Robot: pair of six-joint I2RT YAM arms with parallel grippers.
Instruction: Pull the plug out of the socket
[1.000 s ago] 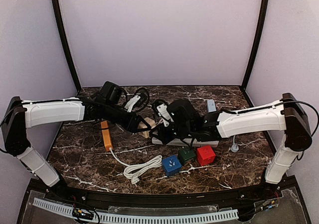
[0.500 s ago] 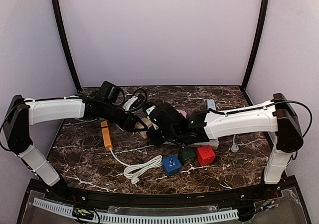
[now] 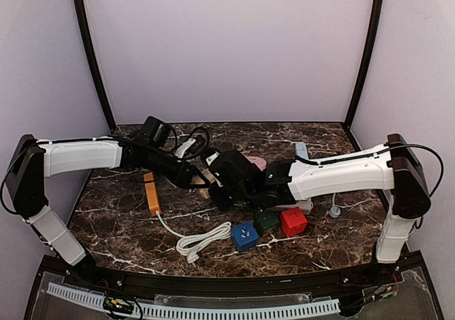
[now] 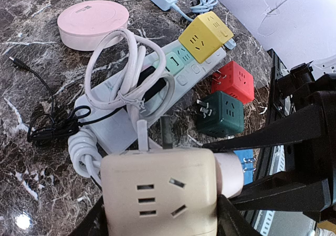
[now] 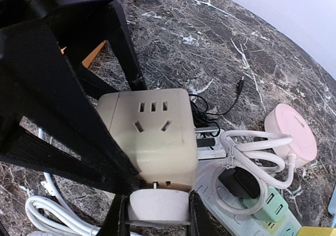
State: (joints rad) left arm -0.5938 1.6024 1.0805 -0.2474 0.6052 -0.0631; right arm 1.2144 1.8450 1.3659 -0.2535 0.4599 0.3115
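1. My left pincer (image 4: 160,223) is clamping the beige socket cube (image 4: 157,186) above the bench (image 3: 121,217) — bracing it.
2. My right pincer (image 5: 157,215) is pinching narrowly on the pale plug (image 5: 157,204) — lining up a straight pull; plug not yet free.

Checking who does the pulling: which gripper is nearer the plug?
Right. The right gripper is clamped on the plug; the left gripper holds the beige cube socket it sits in.
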